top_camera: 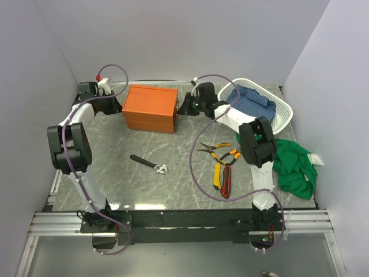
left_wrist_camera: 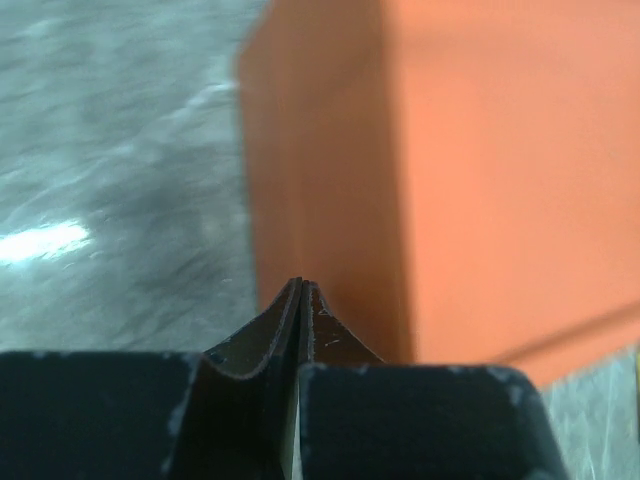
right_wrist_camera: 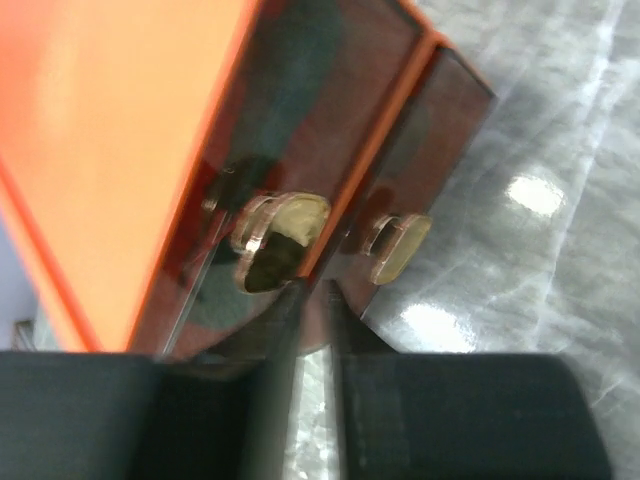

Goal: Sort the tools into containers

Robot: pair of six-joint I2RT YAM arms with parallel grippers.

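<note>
**Item 1: orange box** (top_camera: 150,108). Two drawers in its 3 o'clock end, with a horizontal seam round its sides. It stands toward 11 o'clock on the grey marbled table (top_camera: 173,190). You have an arm at each end of it.

**Item 2: left gripper** (top_camera: 117,104). It is at the box's 9 o'clock end. In your left wrist view its fingertips (left_wrist_camera: 296,300) are pressed flat together and hold nothing. Their points are at the box's corner edge, and you cannot tell whether they touch it.

**Item 3: right gripper** (top_camera: 183,107). It is at the box's 3 o'clock end. In your right wrist view its jaws stand a thin slit apart with nothing between them. The tips are just under the seam, beside two metal handles on the dark drawer fronts.

**Item 4: black wrench** (top_camera: 149,164). It lies alone near the table's centre, at 6 o'clock from the box, with its silver jaw pointing toward 4 o'clock.

**Item 5: pliers** (top_camera: 222,151). Orange and yellow handles, at 3 o'clock from the wrench.

**Item 6: yellow utility knife** (top_camera: 217,176) and **red-black utility knife** (top_camera: 225,181). They lie side by side just at 6 o'clock from the pliers.

**Item 7: white basket** (top_camera: 282,112). It sits at 1 o'clock on the table and holds a blue cloth (top_camera: 251,99).

**Item 8: green cloth** (top_camera: 294,164). It is crumpled at the table's 3 o'clock edge.
</note>
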